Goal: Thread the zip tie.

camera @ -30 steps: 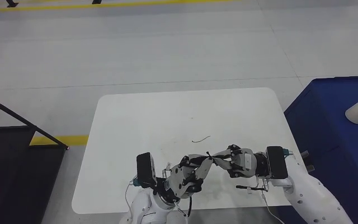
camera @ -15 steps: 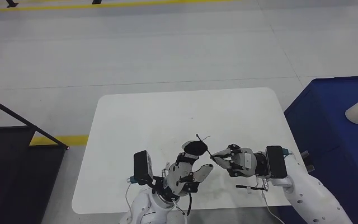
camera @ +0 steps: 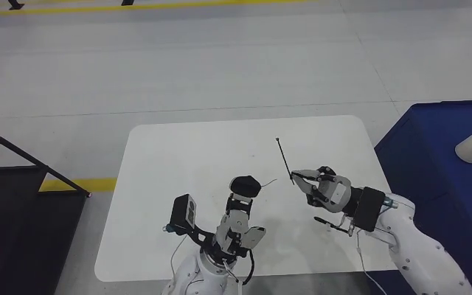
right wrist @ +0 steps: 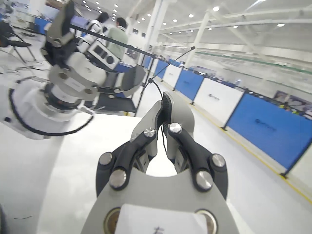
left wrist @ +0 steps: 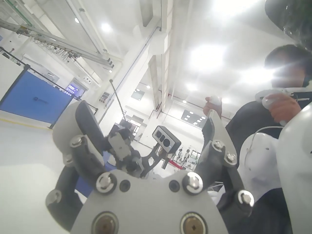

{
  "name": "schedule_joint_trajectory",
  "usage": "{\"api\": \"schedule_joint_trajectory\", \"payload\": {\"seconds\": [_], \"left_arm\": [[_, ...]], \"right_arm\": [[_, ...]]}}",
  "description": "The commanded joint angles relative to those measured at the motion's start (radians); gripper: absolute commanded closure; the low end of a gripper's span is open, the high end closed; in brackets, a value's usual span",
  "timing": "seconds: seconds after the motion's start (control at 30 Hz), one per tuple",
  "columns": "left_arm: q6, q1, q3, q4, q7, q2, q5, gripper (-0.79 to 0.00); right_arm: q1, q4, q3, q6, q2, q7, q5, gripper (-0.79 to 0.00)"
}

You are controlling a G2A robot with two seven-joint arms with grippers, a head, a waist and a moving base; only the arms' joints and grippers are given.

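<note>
Pulls left gripper point(camera: 249, 210) back lower centre, open and empty. Keeps zip tie point(camera: 285, 159) pinched in right gripper point(camera: 295, 177); apparently threaded.

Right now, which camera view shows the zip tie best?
The right wrist view: the zip tie is close up, pinched in the shut right gripper, its tail slanting away. The top view shows a thin line beyond that gripper; the left wrist view, a thin distant strip.
</note>
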Motion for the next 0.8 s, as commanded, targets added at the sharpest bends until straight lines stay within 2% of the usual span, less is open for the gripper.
{"api": "schedule_joint_trajectory", "payload": {"seconds": [0.0, 0.27, 0.33, 0.4, 0.47, 0.6, 0.67, 0.77], "left_arm": [[0.0, 0.0, 0.0, 0.0, 0.0, 0.0, -0.003, -0.785], [0.0, 0.0, 0.0, 0.0, 0.0, 0.0, -0.003, -0.785], [0.05, -0.011, -0.016, -0.019, -0.063, 0.006, 0.133, -0.785], [0.089, -0.031, -0.036, -0.057, -0.05, 0.012, 0.362, -0.785], [0.124, -0.027, -0.016, -0.047, 0.037, 0.015, 0.519, -0.785], [0.238, -0.063, 0.006, -0.011, 0.193, 0.025, 0.836, -0.785], [0.28, -0.064, 0.012, 0.024, 0.258, 0.032, 0.919, -0.785], [0.283, -0.064, 0.013, 0.029, 0.265, 0.033, 0.925, -0.785]], "right_arm": [[-0.03, -0.016, 0.016, 0.032, 0.0, -0.007, -0.021, 0.0], [-0.044, -0.031, 0.037, 0.039, 0.002, -0.003, -0.056, 0.0], [-0.044, -0.031, 0.037, 0.039, 0.002, -0.003, -0.056, 0.0], [-0.044, -0.031, 0.037, 0.039, 0.002, -0.003, -0.056, 0.0], [-0.044, -0.031, 0.037, 0.039, 0.002, -0.003, -0.056, 0.0], [-0.044, -0.031, 0.037, 0.039, 0.002, -0.003, -0.056, 0.0], [-0.044, -0.031, 0.037, 0.039, 0.002, -0.003, -0.056, 0.0], [-0.044, -0.031, 0.037, 0.039, 0.002, -0.003, -0.056, 0.0]]}}
